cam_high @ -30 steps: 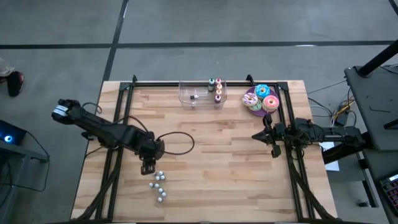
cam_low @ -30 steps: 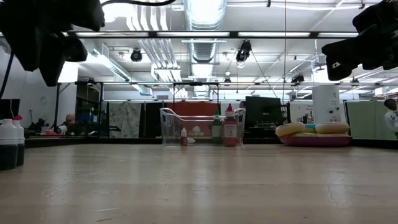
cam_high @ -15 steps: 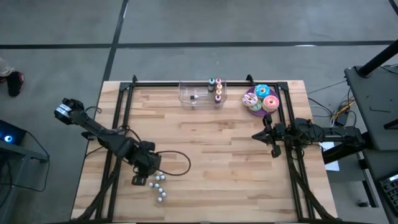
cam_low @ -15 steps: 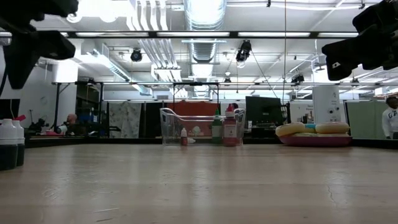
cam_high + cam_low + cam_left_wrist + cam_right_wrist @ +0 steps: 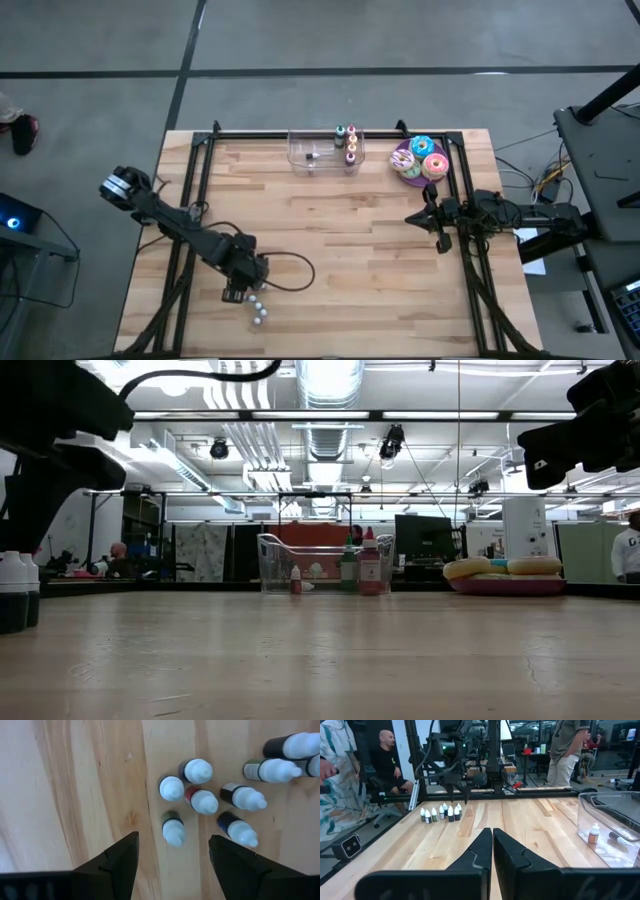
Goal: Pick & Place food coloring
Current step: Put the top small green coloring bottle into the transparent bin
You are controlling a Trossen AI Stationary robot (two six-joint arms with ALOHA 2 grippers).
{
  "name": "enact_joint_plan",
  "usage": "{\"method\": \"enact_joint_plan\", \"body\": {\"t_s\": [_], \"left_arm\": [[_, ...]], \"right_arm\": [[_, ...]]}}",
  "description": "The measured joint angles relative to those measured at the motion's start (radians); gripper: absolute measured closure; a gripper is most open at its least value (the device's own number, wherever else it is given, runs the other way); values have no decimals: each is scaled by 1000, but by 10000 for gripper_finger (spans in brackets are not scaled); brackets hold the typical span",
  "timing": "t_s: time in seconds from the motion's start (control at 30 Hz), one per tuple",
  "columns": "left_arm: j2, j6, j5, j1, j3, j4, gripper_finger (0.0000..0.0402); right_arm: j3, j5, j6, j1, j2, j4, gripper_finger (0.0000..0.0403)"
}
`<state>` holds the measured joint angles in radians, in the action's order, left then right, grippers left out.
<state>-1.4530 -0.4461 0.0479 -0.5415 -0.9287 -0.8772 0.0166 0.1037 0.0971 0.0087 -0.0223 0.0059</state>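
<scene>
Below, open left claw (image 5: 172, 852): white-capped, cone-tipped food coloring (image 5: 173, 827) on grained wood.

No legible text, labels, brands, numbers or signs anywhere in the four views. Small bottles (image 5: 202, 800) near the table's left front: white caps and dark bodies, no readable print. Bottles in the clear bin (image 5: 325, 565) at the far edge: too small to read any marking. Room signage beyond the table: nothing readable.
</scene>
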Motion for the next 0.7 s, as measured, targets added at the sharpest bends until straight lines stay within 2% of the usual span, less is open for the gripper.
{"method": "enact_joint_plan", "body": {"t_s": [0.47, 0.7], "left_arm": [[-64, -1, 0, -2, 23, 17, 190], [-65, -10, 0, -2, 60, 102, 190]], "right_arm": [[0, 0, 0, 0, 0, 0, 394], [0, 0, 0, 0, 0, 0, 394]]}}
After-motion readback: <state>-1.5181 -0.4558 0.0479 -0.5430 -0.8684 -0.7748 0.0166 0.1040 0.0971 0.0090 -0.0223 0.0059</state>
